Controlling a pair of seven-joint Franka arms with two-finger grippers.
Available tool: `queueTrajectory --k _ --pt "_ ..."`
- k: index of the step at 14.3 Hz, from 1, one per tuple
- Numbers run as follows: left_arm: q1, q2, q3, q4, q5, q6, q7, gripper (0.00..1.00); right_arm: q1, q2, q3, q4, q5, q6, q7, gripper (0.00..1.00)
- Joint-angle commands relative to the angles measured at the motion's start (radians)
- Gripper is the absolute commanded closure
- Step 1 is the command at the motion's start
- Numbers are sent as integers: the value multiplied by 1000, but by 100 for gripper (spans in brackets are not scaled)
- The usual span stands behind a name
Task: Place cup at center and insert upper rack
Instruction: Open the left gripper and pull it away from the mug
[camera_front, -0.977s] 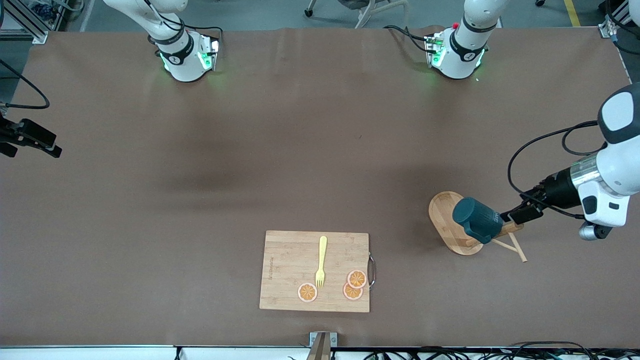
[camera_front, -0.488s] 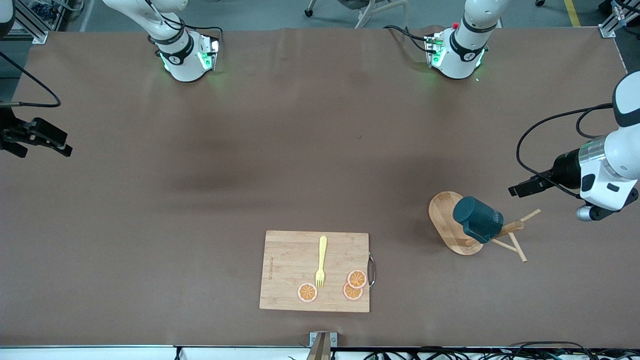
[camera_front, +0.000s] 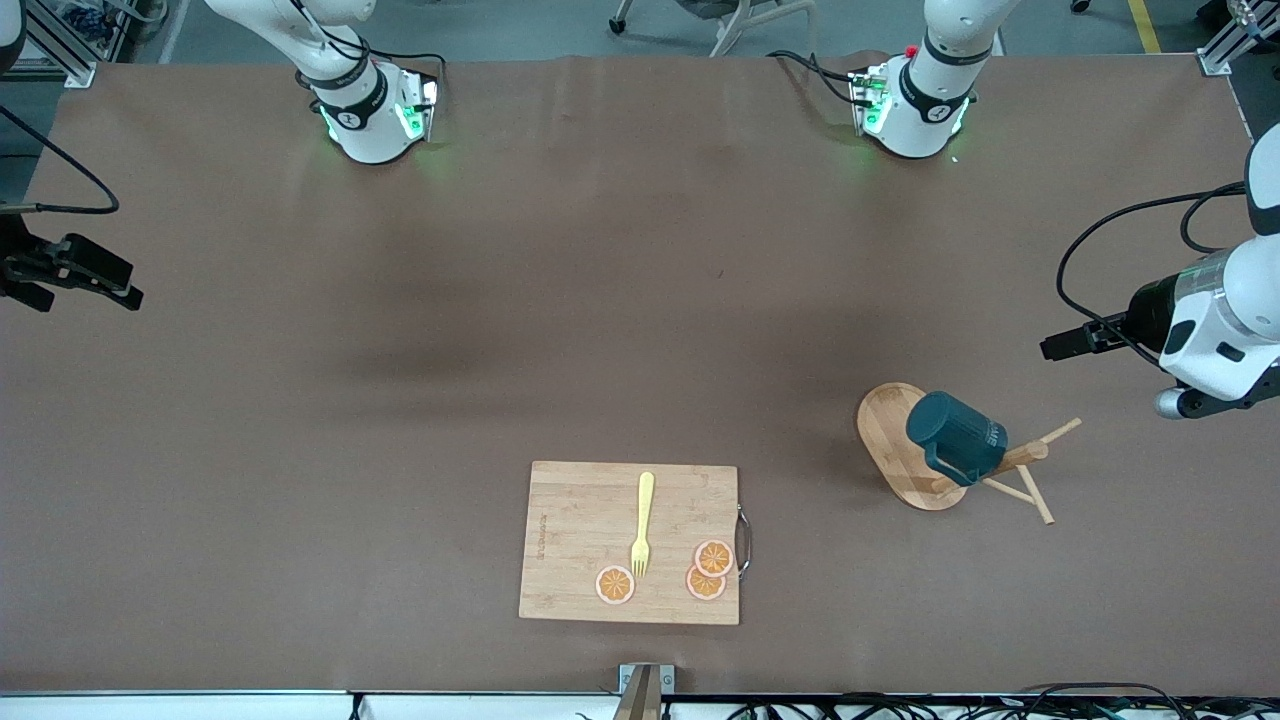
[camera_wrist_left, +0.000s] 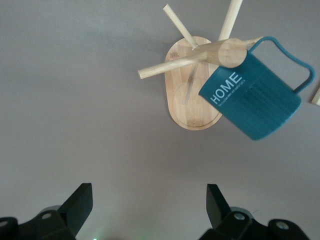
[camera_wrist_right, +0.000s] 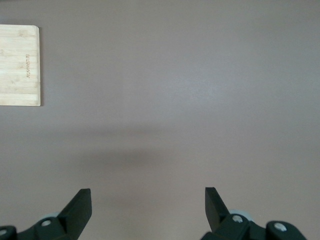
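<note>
The dark teal cup (camera_front: 955, 450) hangs tilted on the bamboo upper rack, against its post, over the oval base (camera_front: 885, 430). Thin pegs (camera_front: 1035, 495) stick out past the cup. In the left wrist view the cup (camera_wrist_left: 255, 100) shows white "HOME" lettering, next to the post top (camera_wrist_left: 227, 52) and the base (camera_wrist_left: 192, 107). My left gripper (camera_front: 1060, 345) is open and empty, apart from the rack, toward the left arm's end of the table; it also shows in its wrist view (camera_wrist_left: 150, 205). My right gripper (camera_front: 100, 280) is open and empty at the right arm's end (camera_wrist_right: 148, 207).
A rectangular wooden cutting board (camera_front: 580, 540) lies near the front edge at mid-table, with a yellow fork (camera_front: 643, 520) and three orange slices (camera_front: 710, 570) on it. Its corner shows in the right wrist view (camera_wrist_right: 19, 65).
My left gripper has drawn back from the rack's post beside the cup, toward the left arm's end of the table. Cup and rack stay put. My right gripper shifted slightly.
</note>
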Motion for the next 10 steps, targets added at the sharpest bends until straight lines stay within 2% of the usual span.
queueTrajectory --k 1,8,10 --pt "-67 -101 125 4 -92 -30 98 0 -3 -11 3 -5 -14 -7 6 0" --pt "-389 -302 550 -8 -288 -105 247 0 -1 -11 3 -5 -14 -1 6 0" --pt "-475 -343 625 -10 -305 -119 255 0 -1 -11 3 -4 -13 -2 6 0"
